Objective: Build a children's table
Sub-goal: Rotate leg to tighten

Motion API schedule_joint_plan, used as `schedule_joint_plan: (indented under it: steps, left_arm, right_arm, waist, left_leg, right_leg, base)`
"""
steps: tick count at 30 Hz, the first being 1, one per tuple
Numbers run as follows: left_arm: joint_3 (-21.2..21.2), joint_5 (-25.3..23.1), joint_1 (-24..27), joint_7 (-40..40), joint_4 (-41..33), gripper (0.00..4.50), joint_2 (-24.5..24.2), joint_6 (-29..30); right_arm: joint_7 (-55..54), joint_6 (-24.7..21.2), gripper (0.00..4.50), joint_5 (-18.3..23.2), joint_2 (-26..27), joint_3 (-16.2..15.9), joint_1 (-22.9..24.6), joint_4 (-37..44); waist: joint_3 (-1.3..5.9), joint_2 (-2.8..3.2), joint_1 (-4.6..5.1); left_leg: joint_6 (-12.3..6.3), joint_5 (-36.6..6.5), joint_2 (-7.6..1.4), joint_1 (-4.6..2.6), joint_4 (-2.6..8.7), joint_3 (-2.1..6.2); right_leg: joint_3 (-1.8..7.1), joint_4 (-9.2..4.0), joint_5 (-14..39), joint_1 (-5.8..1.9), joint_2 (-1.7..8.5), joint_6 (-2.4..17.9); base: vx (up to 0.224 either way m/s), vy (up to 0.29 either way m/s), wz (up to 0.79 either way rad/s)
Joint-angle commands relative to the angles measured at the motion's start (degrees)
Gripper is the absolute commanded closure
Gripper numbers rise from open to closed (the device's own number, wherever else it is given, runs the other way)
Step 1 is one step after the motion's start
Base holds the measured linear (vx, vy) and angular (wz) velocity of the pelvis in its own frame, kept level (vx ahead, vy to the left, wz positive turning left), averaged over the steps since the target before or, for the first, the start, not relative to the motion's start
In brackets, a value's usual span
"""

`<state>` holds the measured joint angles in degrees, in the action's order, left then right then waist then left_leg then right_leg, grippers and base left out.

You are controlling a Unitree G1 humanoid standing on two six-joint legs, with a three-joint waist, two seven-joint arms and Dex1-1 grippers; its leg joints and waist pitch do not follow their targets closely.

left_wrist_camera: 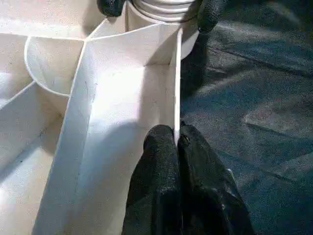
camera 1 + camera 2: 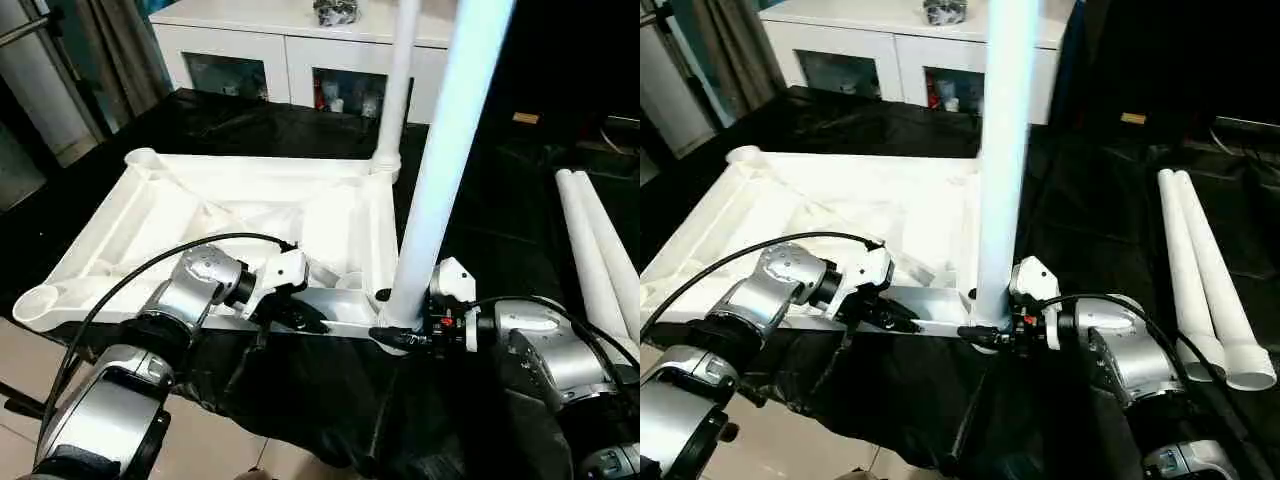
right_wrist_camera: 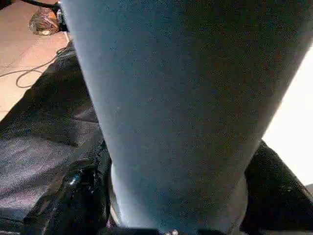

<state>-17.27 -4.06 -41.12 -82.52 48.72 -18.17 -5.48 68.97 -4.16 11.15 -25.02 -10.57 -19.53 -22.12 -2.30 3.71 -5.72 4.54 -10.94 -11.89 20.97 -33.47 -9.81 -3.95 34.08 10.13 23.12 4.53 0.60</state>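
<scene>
The white tabletop (image 2: 180, 215) lies upside down on black cloth, ribs facing up. One white leg (image 2: 400, 80) stands in its far right corner socket. A second leg (image 2: 445, 170) stands upright in the near right socket. My right gripper (image 2: 395, 335) is at that leg's base, with a black finger (image 3: 78, 196) pressed against each side of the tube. My left gripper (image 1: 177, 139) is shut on the thin near rim wall (image 1: 175, 88) of the tabletop, a short way left of that socket.
Two more white legs (image 2: 1200, 270) lie side by side on the cloth at the right. A white glass-doored cabinet (image 2: 290, 50) stands behind the tabletop. The two left corner sockets (image 2: 40, 305) (image 2: 145, 158) hold nothing. Bare floor shows at the near left.
</scene>
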Motion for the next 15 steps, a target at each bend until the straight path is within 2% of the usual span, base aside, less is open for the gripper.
schedule_joint_plan:
  steps: [1,5,6,9,10,12,13,15]
  left_arm:
    - [-0.7,0.6,0.2,-0.4,-0.8,4.5,0.6,0.3]
    - [-0.1,0.1,-0.1,3.1,-0.2,4.5,1.3,2.0]
    - [0.5,-0.5,-0.6,6.3,0.4,4.5,2.0,3.2]
    - [1.8,-0.9,-1.8,12.9,2.1,4.5,4.0,5.5]
    - [2.6,-1.2,-2.7,18.0,3.0,4.5,6.1,6.9]
    - [3.1,-1.3,-3.2,21.2,3.4,4.5,7.7,8.1]
    - [3.6,-1.3,-3.6,24.7,3.5,4.5,9.6,9.0]
    - [3.9,-1.2,-3.7,26.4,3.5,4.5,10.7,9.7]
  right_arm:
    - [1.5,-1.6,1.68,0.4,0.7,-2.2,1.3,1.4]
    - [-1.8,-2.3,1.75,0.6,2.2,-1.1,1.7,1.2]
    - [-5.4,-2.9,1.75,0.1,3.5,-0.1,1.6,0.5]
    - [-15.2,-2.7,1.76,-2.3,6.7,1.9,0.6,-2.6]
    - [-24.2,-1.2,1.76,-4.2,9.6,3.9,-0.4,-5.8]
    - [-29.9,-0.7,1.76,-5.0,11.8,5.2,-0.9,-7.4]
    - [-36.1,-0.6,1.76,-5.8,14.1,6.3,-1.3,-8.7]
    - [-38.8,-0.5,1.76,-6.4,15.4,6.4,-1.4,-9.1]
  waist:
    - [3.5,-0.86,-0.08]
    - [3.55,-0.93,-0.08]
    - [3.43,-0.96,-0.04]
    - [3.02,-1.08,0.29]
    - [2.78,-1.15,0.83]
    - [2.69,-1.3,1.15]
    - [2.78,-1.02,1.19]
    - [2.77,-1.25,1.36]
  left_leg:
    - [-5.4,-8.5,-1.27,-0.19,3.47,-0.11]
    - [-5.07,-8.4,-1.31,-0.21,3.49,-0.13]
    - [-4.75,-8.9,-1.28,-0.2,3.54,-0.13]
    - [-2.97,-11.6,-0.98,-0.37,3.87,-0.12]
    - [-1.42,-13.5,-0.83,-0.52,4.21,0.14]
    - [-0.81,-14.5,-0.7,-0.63,4.38,0.26]
    - [-0.64,-14.7,-0.71,-0.87,4.32,0.26]
    - [-0.86,-15.1,-0.57,-0.94,4.35,0.22]
  right_leg:
    - [2.08,-3.57,9.2,-3.34,3.45,14.2]
    - [2.13,-3.55,9.1,-3.28,3.46,14.0]
    - [2.12,-3.67,10.0,-3.27,3.47,13.9]
    - [2.08,-4.49,17.4,-2.97,3.56,11.9]
    - [2.01,-4.96,22.5,-2.92,3.68,10.3]
    - [1.98,-5.26,24.9,-2.91,3.62,9.1]
    - [2.14,-5.4,25.2,-2.76,3.76,8.8]
    - [2.13,-5.52,24.4,-2.71,3.46,8.7]
  base:
    - [0.0,0.0,0.0]
    - [0.0,0.0,0.0]
    - [0.0,0.0,0.0]
    - [0.0,0.0,0.0]
    - [0.0,0.0,0.0]
    - [0.0,0.0,0.0]
    - [0.0,0.0,0.0]
    - [0.0,0.0,0.0]
